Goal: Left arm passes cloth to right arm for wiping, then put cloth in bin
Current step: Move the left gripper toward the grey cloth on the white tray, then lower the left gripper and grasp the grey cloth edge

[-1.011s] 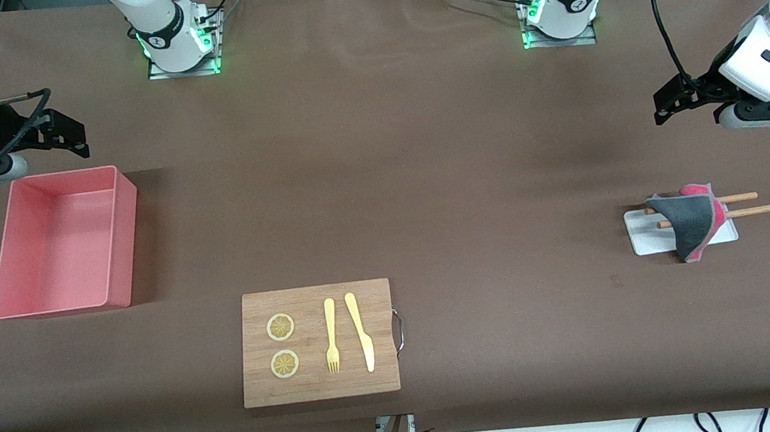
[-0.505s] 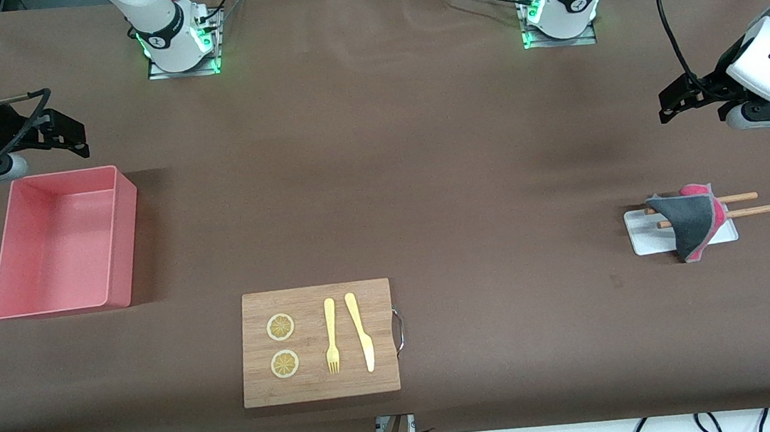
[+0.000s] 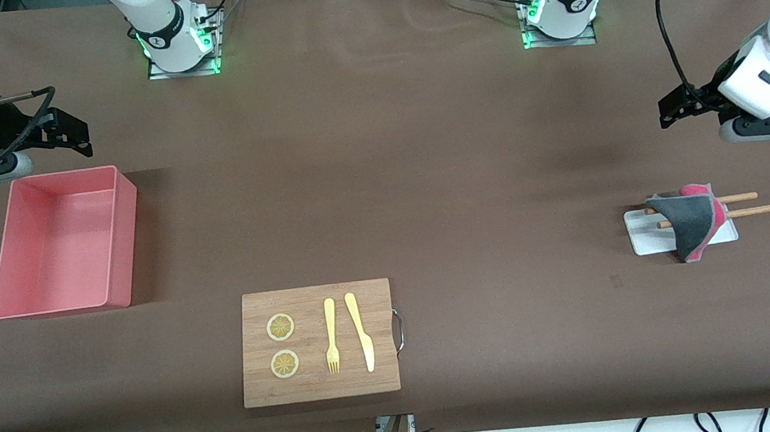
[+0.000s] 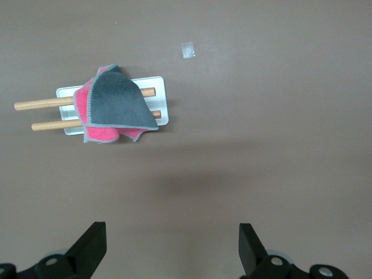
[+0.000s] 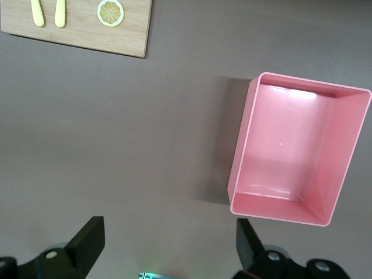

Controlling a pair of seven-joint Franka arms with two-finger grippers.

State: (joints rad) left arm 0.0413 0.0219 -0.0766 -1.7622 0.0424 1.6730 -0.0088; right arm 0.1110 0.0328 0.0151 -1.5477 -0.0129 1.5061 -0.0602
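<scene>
Lying draped over chopsticks [image 3: 749, 203] on a white rest [image 3: 645, 235], the cloth [image 3: 692, 223] is being left untouched; the pink bin [image 3: 118, 233] is sitting empty on the desk [image 3: 423, 169]; both the left claw [image 3: 667, 111] and right claw [image 3: 72, 134] are being held wide, holding nothing.

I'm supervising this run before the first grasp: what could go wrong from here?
The cloth is draped over two chopsticks on a white rest; the open left gripper, over bare table, might pinch or drag a stick along with it. The folded cloth might also unfold and slip at the handover. The open right gripper waits above the table beside the bin.
</scene>
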